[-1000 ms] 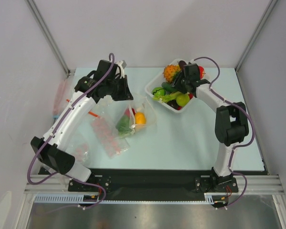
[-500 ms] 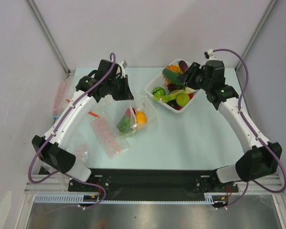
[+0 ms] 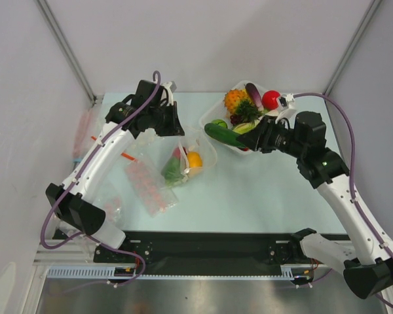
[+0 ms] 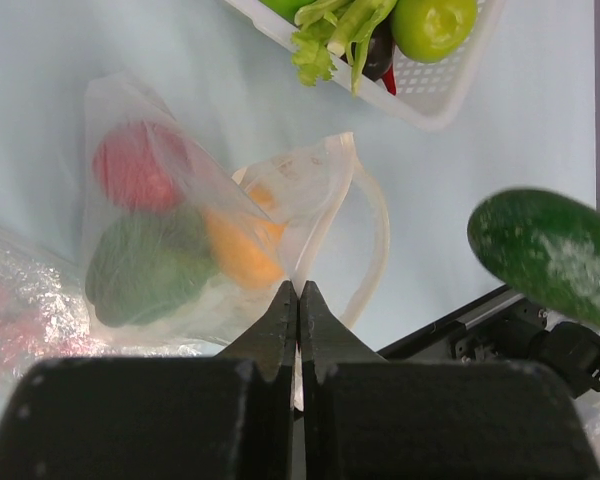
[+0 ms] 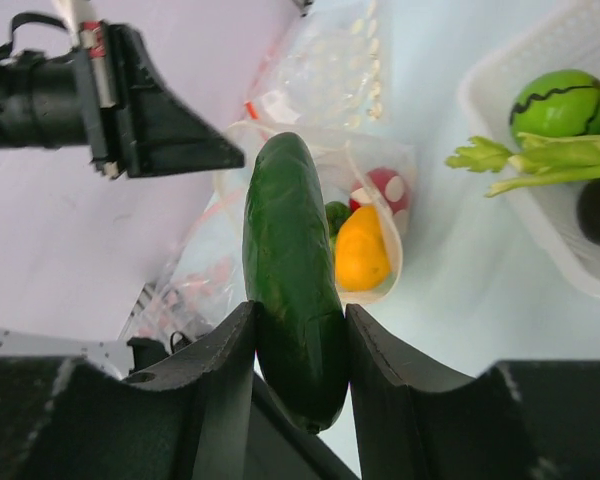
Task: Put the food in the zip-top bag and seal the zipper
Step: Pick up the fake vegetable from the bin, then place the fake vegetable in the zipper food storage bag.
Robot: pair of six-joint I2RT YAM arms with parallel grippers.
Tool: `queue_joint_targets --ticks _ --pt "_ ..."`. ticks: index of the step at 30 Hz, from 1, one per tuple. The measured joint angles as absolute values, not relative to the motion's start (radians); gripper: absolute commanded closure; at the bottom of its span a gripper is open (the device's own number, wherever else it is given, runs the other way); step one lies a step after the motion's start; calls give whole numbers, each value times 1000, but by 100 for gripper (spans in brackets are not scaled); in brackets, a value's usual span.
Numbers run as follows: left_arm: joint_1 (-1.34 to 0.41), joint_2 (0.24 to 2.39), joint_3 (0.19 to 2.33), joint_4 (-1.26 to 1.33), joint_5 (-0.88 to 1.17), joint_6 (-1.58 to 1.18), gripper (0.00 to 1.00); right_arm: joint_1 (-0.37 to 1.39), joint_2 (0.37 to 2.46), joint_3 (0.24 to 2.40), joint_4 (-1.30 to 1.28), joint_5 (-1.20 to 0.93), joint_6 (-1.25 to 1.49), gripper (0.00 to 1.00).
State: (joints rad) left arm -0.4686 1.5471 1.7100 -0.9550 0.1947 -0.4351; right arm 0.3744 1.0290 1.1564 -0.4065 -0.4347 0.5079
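Observation:
The clear zip-top bag lies mid-table, its mouth held open, with red, orange and green toy pieces inside. My left gripper is shut on the bag's rim by the zipper strip and holds it up. My right gripper is shut on a dark green cucumber, held in the air between the tray and the bag; it also shows in the top view. The white tray holds more food: an orange spiky fruit, a red ball, green pieces.
A flat packet with pink-red blobs lies left of the bag. A thin red strip and other clear packets lie at the left edge. Walls close the table at the back and sides.
My right gripper took the cucumber out of the tray and carried it up and towards the front of the table. The left gripper kept its hold on the bag's rim.

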Motion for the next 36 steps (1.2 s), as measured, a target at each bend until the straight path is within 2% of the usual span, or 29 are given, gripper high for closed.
queue_joint_targets --ticks 7,14,19,24,30,32,33,35,36 --pt "-469 1546 1710 -963 195 -436 100 390 1072 1163 -411 -518 487 74" --pt "-469 1527 1702 -961 213 -447 100 451 1184 1176 -413 -536 458 75" --pt "-479 1504 1680 -934 237 -464 100 470 1325 1261 -410 -530 445 77" --pt "-521 1496 1662 -887 253 -511 100 510 1511 1406 -437 -443 402 76" --pt "-558 1496 1662 -846 285 -579 100 549 1568 1427 -456 -271 368 74" --pt "-561 1496 1665 -838 299 -596 99 561 1571 1427 -453 -217 355 68" --pt "-561 1496 1667 -838 304 -603 100 566 1571 1427 -449 -203 349 51" --pt "-561 1496 1678 -838 317 -611 100 577 1572 1419 -431 -182 340 38" --pt "-561 1496 1684 -838 322 -614 100 582 1573 1414 -423 -179 338 28"
